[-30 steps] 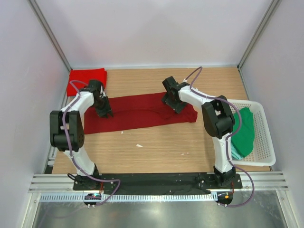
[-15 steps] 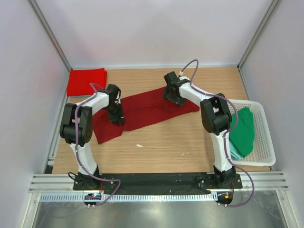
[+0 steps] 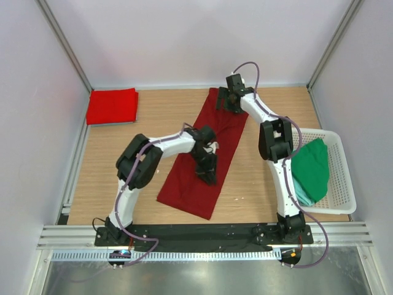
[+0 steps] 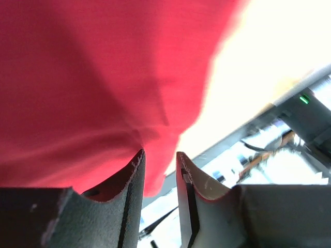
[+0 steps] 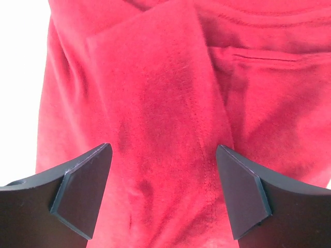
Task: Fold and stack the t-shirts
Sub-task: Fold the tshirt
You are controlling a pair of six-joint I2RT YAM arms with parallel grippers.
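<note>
The dark maroon t-shirt [image 3: 184, 184] lies as a long folded strip, running from the far middle of the table down toward the near edge. My left gripper [image 3: 209, 174] is over its middle. In the left wrist view the jaws [image 4: 159, 152] stand narrowly apart, their tips just above the cloth [image 4: 77, 77], where creases converge. My right gripper [image 3: 228, 101] hovers over the strip's far end. It stands wide open [image 5: 163, 149] above the folded sleeve and collar [image 5: 155, 77], with nothing between the fingers. A brighter red t-shirt [image 3: 112, 106] lies folded at the far left corner.
A white basket [image 3: 344, 184] at the right edge holds a green t-shirt [image 3: 314, 169] over a teal one [image 3: 301, 195]. Grey walls enclose the table on three sides. The black base rail [image 3: 202, 233] runs along the near edge.
The maroon shirt swung from lying crosswise to lying lengthwise. My left gripper pulled its end rightward and toward the near edge. My right gripper moved to the far end.
</note>
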